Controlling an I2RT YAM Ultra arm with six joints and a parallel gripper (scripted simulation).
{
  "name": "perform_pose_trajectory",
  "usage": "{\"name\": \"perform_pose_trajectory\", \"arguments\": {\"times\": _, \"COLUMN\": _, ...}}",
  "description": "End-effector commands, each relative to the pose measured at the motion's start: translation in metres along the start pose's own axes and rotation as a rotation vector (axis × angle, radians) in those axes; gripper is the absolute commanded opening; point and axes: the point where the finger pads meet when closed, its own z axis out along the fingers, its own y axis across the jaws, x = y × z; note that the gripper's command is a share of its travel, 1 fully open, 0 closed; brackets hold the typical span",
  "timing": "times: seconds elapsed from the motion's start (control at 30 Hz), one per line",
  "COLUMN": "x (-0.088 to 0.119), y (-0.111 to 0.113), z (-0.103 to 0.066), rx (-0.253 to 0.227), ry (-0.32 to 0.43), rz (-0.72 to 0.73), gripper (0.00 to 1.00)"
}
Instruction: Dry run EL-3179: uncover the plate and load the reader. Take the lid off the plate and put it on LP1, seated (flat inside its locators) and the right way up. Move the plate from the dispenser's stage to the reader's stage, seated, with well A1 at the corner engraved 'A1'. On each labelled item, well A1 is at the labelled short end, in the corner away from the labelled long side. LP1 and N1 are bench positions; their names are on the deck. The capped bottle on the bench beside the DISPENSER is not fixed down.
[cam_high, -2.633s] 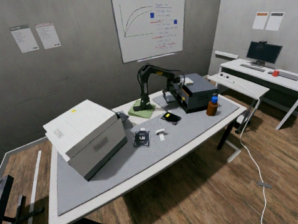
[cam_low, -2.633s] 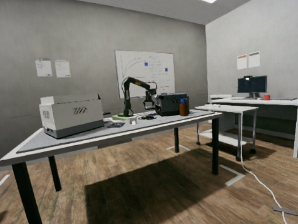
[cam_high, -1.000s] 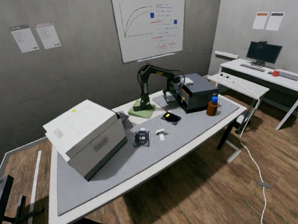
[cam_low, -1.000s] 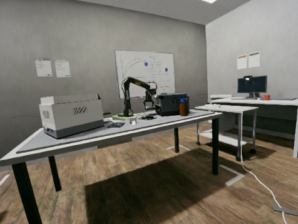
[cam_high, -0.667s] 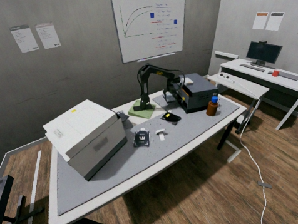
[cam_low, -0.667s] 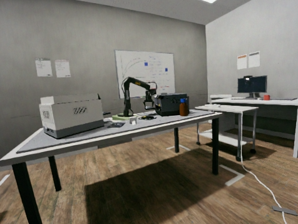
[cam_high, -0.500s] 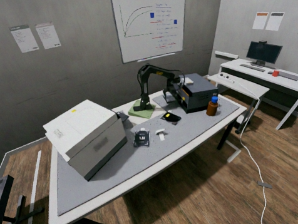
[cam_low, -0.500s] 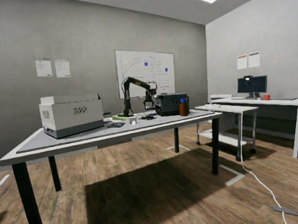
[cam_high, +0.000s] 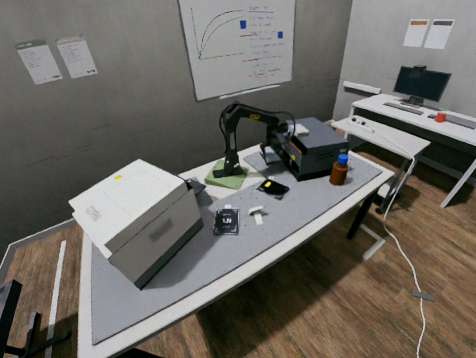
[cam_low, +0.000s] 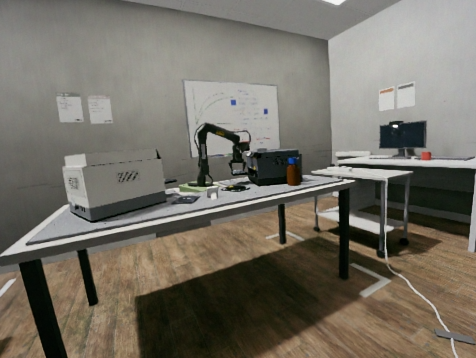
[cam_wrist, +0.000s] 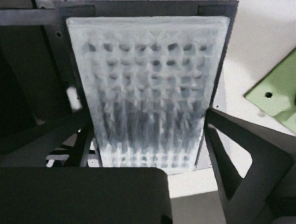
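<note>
The plate's frosted translucent lid (cam_wrist: 145, 75) fills the wrist view; rows of wells show blurred through it. A dark stage frame (cam_wrist: 150, 7) surrounds it at the dispenser (cam_high: 320, 137) (cam_low: 275, 161). My gripper (cam_high: 271, 154) (cam_low: 238, 172) (cam_wrist: 148, 112) has one finger against each long side and appears shut on the lid; the contact with the plate beneath is hidden. A black bench position (cam_high: 226, 229), seemingly marked N1, lies mid-bench. The reader (cam_high: 160, 227) (cam_low: 115, 182) is the big white box at left; a dark stage (cam_high: 198, 186) shows behind its right side.
A brown bottle (cam_high: 338, 175) (cam_low: 293, 176) with a blue cap stands beside the dispenser. A black item (cam_high: 278, 188) with a yellow mark and a white piece (cam_high: 258, 215) lie in front of the arm. The arm's green base (cam_high: 235, 181) (cam_wrist: 275, 92) is left of the dispenser.
</note>
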Motion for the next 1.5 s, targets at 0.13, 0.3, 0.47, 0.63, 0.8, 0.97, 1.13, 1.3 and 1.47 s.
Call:
{"name": "perform_pose_trajectory", "arguments": {"times": 0.13, "x": 0.0, "y": 0.006, "z": -0.022, "rx": -0.048, "ry": -0.007, "rz": 0.002, "gripper": 0.86}}
{"name": "perform_pose_trajectory", "arguments": {"times": 0.3, "x": -0.003, "y": 0.008, "z": -0.024, "rx": -0.059, "ry": -0.008, "rz": 0.013, "gripper": 0.86}}
{"name": "perform_pose_trajectory", "arguments": {"times": 0.47, "x": -0.004, "y": 0.013, "z": -0.025, "rx": -0.082, "ry": -0.007, "rz": 0.019, "gripper": 0.86}}
{"name": "perform_pose_trajectory", "arguments": {"times": 0.63, "x": -0.006, "y": 0.009, "z": -0.026, "rx": -0.063, "ry": -0.011, "rz": 0.021, "gripper": 0.86}}
{"name": "perform_pose_trajectory", "arguments": {"times": 0.8, "x": -0.004, "y": 0.009, "z": -0.027, "rx": -0.056, "ry": -0.011, "rz": 0.012, "gripper": 0.86}}
{"name": "perform_pose_trajectory", "arguments": {"times": 0.97, "x": 0.0, "y": 0.007, "z": -0.021, "rx": -0.015, "ry": -0.012, "rz": -0.001, "gripper": 0.86}}
{"name": "perform_pose_trajectory", "arguments": {"times": 1.13, "x": -0.003, "y": 0.006, "z": -0.031, "rx": -0.046, "ry": -0.011, "rz": 0.013, "gripper": 0.86}}
{"name": "perform_pose_trajectory", "arguments": {"times": 1.3, "x": -0.004, "y": 0.007, "z": -0.032, "rx": -0.055, "ry": -0.011, "rz": 0.014, "gripper": 0.86}}
{"name": "perform_pose_trajectory", "arguments": {"times": 1.47, "x": -0.005, "y": 0.014, "z": -0.034, "rx": -0.09, "ry": -0.009, "rz": 0.018, "gripper": 0.86}}
